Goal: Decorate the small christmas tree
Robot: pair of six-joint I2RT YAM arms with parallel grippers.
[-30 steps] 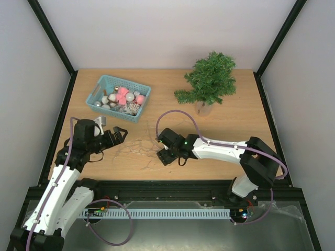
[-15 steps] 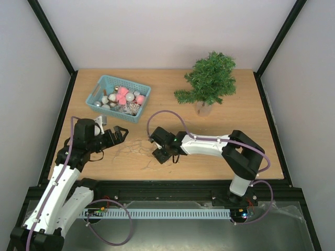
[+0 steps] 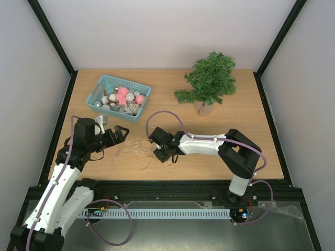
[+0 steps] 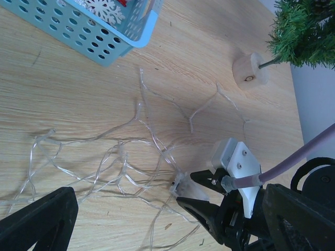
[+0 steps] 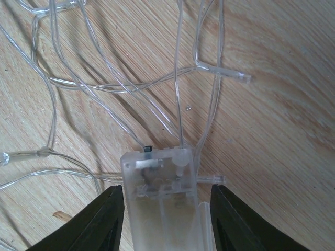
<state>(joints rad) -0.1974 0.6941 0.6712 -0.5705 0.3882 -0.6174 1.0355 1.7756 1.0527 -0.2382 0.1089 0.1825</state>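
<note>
**A:** What's nearest, and how much of it shows?

**B:** In the right wrist view there's a clear plastic battery box (image 5: 159, 193). It's rectangular, and the frame cuts off its lower end. The right gripper (image 5: 166, 222) is spread, with one dark finger on each side of the box. Only the tops of the fingers show, so I can't tell whether they press on it.

**A:** And the wires?

**B:** They leave the box's far end as a light string (image 4: 120, 162). It's thin transparent wire with small clear bulbs, lying in a loose tangle on the desk (image 3: 162, 89). The desk is pale wood with visible grain. From the top camera the string is barely visible.

**A:** The other arm?

**B:** The left gripper (image 3: 119, 134) is at the tangle's left edge, jaws wide apart and holding nothing. Its own camera shows the fingers only as blurred black shapes in the bottom corners.

**A:** Farther back?

**B:** At far left is a teal plastic basket (image 3: 100, 86) with perforated walls, holding silver and pink ball ornaments (image 3: 123, 97). The left wrist view crops its top.

**A:** And the tree?

**B:** The small christmas tree (image 3: 212, 78) stands upright at the desk's far right, well apart from the string and both grippers. It has bushy dark green needles, a thin stem and a small round pale base (image 4: 250, 70). The left wrist view catches only its base, stem and lower branches in the upper right.
</note>
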